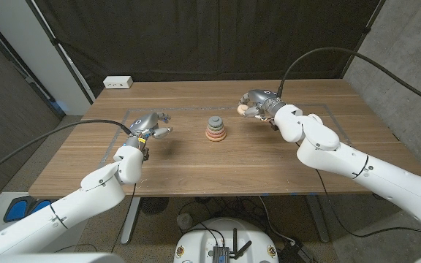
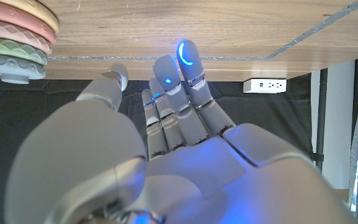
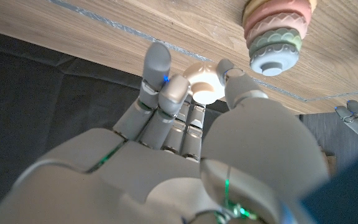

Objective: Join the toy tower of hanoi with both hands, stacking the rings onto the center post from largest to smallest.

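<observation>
The toy tower (image 1: 215, 130) stands at the table's middle, with pastel rings stacked on its post and a grey-blue piece on top. It also appears in the left wrist view (image 2: 14, 43) and the right wrist view (image 3: 277, 31). My right hand (image 1: 258, 104) hovers to the right of the tower and a little behind it. It pinches a small cream ring (image 1: 243, 109) (image 3: 202, 82) between thumb and fingers (image 3: 160, 68). My left hand (image 1: 150, 124) (image 2: 166, 124) is left of the tower, fingers stretched out and holding nothing.
A white power strip (image 1: 118, 82) (image 2: 263, 83) lies at the table's far left corner. Grey tape lines (image 1: 134, 117) mark a rectangle on the wooden table (image 1: 196, 168). A black curtain hangs behind.
</observation>
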